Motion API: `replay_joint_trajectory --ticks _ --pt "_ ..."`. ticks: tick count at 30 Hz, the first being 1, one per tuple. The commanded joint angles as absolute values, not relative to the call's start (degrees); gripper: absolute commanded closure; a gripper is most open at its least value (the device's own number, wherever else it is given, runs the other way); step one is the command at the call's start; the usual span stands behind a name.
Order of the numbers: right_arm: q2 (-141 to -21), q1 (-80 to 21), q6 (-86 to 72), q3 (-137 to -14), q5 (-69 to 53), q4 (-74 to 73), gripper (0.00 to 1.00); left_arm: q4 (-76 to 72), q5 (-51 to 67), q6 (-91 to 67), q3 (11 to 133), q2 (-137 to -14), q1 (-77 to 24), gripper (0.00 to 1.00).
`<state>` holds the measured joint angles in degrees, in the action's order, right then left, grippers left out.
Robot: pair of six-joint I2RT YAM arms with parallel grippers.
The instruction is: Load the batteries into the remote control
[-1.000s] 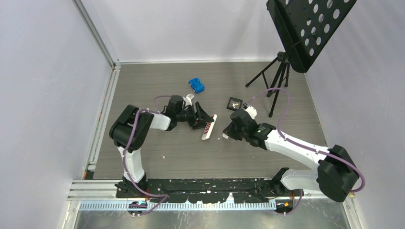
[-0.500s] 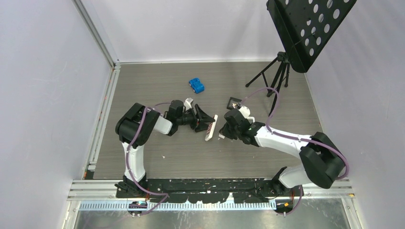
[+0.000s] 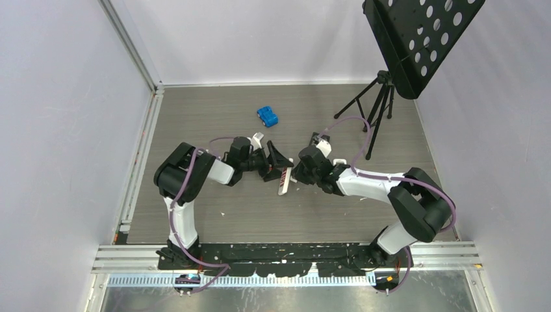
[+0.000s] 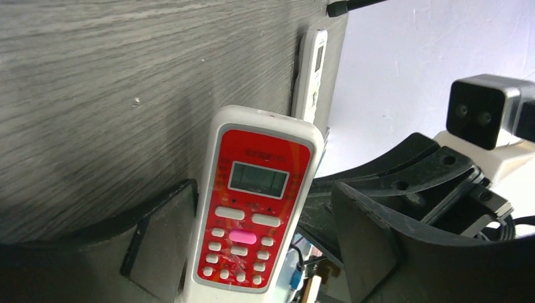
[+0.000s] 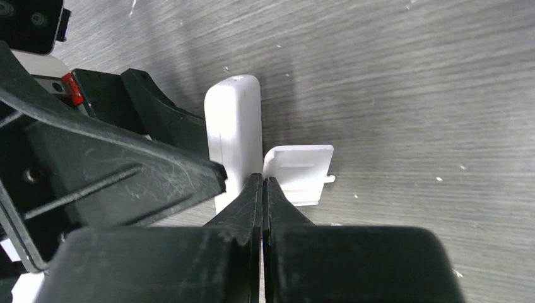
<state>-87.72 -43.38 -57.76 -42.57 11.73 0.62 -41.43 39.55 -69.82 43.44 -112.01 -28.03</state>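
Observation:
The remote control [image 3: 284, 179], white with a red keypad face [image 4: 252, 202], stands tilted on its long edge in the middle of the table. My left gripper [image 3: 278, 168] is open, with the remote between its spread fingers [image 4: 262, 189]. Only the left pad [image 4: 158, 233] is close to it. My right gripper [image 3: 297, 174] is shut on a white battery cover. Its tip [image 5: 262, 180] sits by the remote's white back [image 5: 235, 126]. No batteries are in view.
A blue block [image 3: 267, 116] lies behind the grippers. A black tripod [image 3: 373, 110] with a perforated black plate [image 3: 416, 32] stands at the back right. A second slim white slab with a small black rectangle [image 4: 313, 69] lies by my right gripper.
My right gripper has moved left, up to the remote with the cover. My left arm has drawn back a little, and the remote now stands more on edge.

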Motion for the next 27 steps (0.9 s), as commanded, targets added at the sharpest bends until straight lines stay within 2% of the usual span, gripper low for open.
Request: replay_joint_trajectory --ticks 1,6,12,20,27 --pt "-89.03 -43.22 -56.05 -44.46 12.41 7.8 1.0 -35.9 35.66 -63.66 42.02 -109.33 -28.12 0.18" --pt "-89.71 -43.25 -55.89 -45.03 11.87 8.51 1.0 -28.61 32.5 -58.36 42.21 -105.55 -28.12 0.14" --pt "-88.59 -43.28 -55.55 -44.94 10.8 8.86 1.0 -12.6 23.99 -49.54 44.05 -98.71 -28.12 0.08" --pt "-90.07 -43.39 -56.01 -45.07 5.72 13.1 1.0 -3.45 20.19 -45.07 46.06 -95.7 -28.12 0.07" --pt "-86.77 -43.43 -56.37 -45.67 13.16 3.34 1.0 5.69 14.64 -40.35 48.96 -95.87 -29.03 0.11"
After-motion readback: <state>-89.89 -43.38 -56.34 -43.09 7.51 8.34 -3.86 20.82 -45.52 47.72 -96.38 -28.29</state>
